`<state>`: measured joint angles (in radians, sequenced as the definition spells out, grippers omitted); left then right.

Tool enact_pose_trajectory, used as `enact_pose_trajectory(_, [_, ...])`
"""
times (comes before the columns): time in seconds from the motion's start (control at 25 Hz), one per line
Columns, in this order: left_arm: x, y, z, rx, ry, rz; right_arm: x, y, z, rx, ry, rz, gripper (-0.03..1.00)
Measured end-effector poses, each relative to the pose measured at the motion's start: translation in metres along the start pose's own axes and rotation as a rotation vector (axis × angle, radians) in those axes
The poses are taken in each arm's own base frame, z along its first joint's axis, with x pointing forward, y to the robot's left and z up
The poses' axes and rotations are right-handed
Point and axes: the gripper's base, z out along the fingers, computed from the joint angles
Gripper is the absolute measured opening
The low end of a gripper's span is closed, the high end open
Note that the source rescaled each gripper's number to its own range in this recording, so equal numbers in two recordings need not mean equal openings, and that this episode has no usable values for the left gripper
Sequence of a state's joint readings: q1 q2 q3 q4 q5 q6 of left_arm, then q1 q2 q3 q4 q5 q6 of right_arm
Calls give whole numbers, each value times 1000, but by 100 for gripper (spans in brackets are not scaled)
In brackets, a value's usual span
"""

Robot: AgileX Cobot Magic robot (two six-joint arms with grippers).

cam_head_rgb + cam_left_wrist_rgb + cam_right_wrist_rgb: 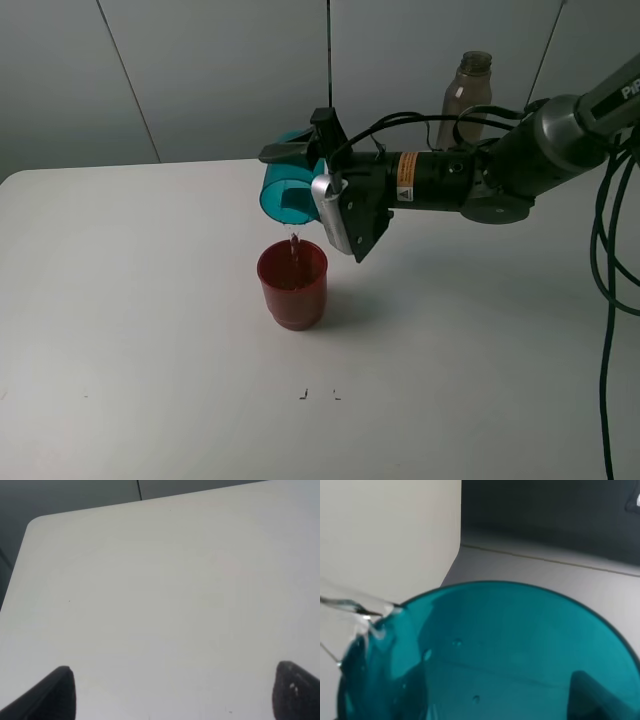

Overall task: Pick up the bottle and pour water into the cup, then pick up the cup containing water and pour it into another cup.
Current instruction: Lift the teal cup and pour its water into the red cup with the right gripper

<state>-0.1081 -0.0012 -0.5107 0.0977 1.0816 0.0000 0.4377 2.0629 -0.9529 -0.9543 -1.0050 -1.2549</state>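
The right arm [520, 165] reaches in from the right edge of the overhead view, stretched nearly level toward the middle, its wrist rolled over sideways. The right gripper [300, 175] at its end is clamped on the cup [285, 192], holding it tipped on its side in the air. The left gripper [170, 695] shows only two dark fingertips [57, 692] standing well apart in its wrist view, apparently holding nothing.

Translucent glossy teal plastic cup [282, 190], opaque dark red plastic cup [292, 283], smoky translucent bottle [464, 98], matt white table [140, 300]
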Motion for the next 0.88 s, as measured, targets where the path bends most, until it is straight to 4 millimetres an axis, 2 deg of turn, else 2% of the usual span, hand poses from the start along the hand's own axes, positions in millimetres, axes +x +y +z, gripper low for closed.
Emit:
enact_pose_trajectory(0.32, [0, 0, 0, 0, 0, 0, 0, 0, 0, 2, -1, -79, 5])
enact_pose_trajectory(0.88, [0, 0, 0, 0, 0, 0, 0, 0, 0, 1, -5, -74, 5])
